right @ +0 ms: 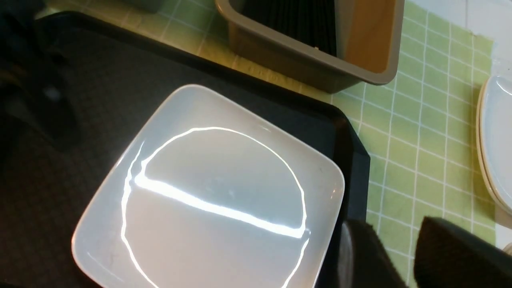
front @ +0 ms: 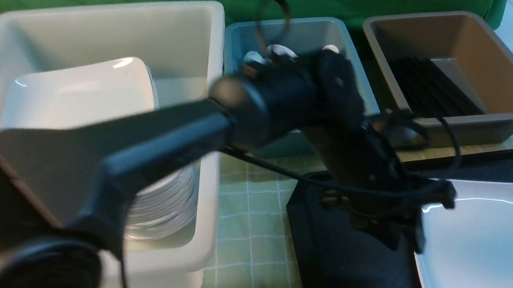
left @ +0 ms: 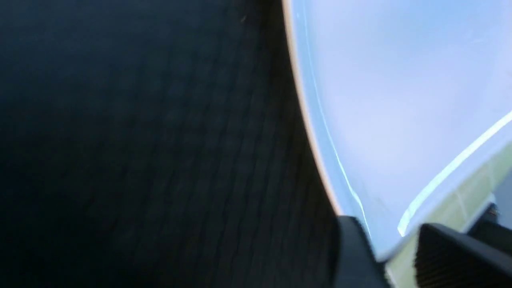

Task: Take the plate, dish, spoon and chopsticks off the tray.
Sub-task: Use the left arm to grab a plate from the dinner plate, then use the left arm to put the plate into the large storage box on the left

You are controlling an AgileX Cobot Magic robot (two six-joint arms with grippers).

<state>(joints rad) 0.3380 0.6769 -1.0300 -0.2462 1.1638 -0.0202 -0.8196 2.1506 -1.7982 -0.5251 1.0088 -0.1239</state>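
The large white plate (front: 488, 240) lies on the black tray (front: 348, 265) at the right. My left arm reaches across to it. The left gripper (front: 410, 232) stands at the plate's left edge, and in the left wrist view a corner of the plate (left: 400, 100) lies between the parted jaws of that gripper (left: 386, 244), with a gap at one finger. In its wrist view my right gripper (right: 400, 260) hangs open over the green cloth just past the tray's (right: 100, 80) corner, beside the plate (right: 216, 188). No dish, spoon or chopsticks show on the tray.
A white tub (front: 202, 38) with stacked white crockery stands at the left. A blue tub (front: 344, 32) in the middle holds white pieces. A brown tub (front: 496, 52) at the right holds black sticks (front: 430, 87). More white plates (right: 496, 140) sit off the tray's side.
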